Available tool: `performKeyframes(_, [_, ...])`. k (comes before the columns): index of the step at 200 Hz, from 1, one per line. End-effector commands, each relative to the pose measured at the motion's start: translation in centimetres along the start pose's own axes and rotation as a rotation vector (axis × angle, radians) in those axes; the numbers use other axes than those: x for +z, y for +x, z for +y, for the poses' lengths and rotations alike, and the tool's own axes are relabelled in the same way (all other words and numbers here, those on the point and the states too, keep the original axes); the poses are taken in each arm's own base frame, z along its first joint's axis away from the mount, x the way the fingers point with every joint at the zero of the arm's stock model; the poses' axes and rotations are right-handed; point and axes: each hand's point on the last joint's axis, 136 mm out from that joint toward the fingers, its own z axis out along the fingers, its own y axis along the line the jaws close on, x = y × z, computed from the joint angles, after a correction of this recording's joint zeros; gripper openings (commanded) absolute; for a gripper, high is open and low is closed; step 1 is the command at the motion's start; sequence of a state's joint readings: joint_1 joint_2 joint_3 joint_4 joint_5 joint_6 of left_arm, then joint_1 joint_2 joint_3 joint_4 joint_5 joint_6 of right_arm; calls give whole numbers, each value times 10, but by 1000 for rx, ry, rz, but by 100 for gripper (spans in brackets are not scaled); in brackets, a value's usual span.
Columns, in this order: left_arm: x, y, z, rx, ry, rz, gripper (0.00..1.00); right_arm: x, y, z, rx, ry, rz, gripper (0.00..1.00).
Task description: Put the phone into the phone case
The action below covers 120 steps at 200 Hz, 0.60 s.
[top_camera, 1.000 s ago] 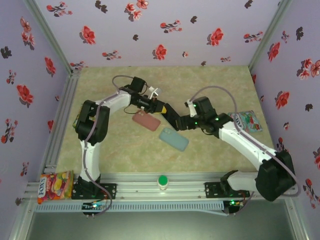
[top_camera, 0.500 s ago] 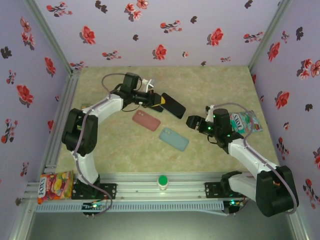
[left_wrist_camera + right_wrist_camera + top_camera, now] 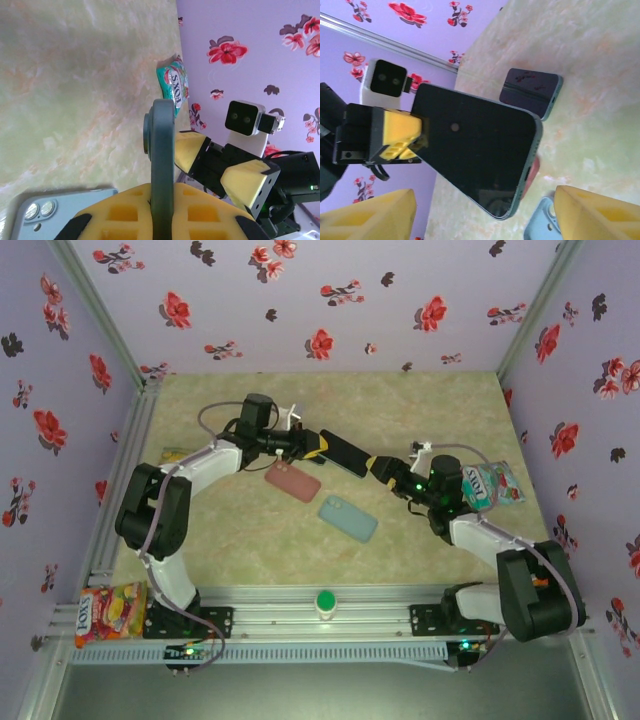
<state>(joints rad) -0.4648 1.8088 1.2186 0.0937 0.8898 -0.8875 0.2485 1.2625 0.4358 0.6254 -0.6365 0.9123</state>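
Dark phone [image 3: 343,453] held off the table [image 3: 430,405], between both arms.
L gripper [image 3: 318,445] is clamped on one end of the phone. R gripper [image 3: 378,468] sits at the free end, jaws wide, yellow fingers [image 3: 367,215] either side of the phone's corner w/o touching it. On the table the pink case [image 3: 292,481] lies flat just below the L gripper, w/ the blue case [image 3: 347,518] near it, nearer the arm bases, not touching.
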Motion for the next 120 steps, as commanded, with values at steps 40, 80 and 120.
performKeyframes(40, [-13, -9, -45, 62, 116, -43, 0, 2, 2, 5, 4, -57, 9, 72])
performKeyframes(80, [-7, 1, -52, 73, 128, -20, 0, 6, 1, 3, 12, -62, 9, 68])
performKeyframes(120, [2, 11, -51, 61, 128, 8, 0, 8, -1, 7, 22, -99, 7, 65])
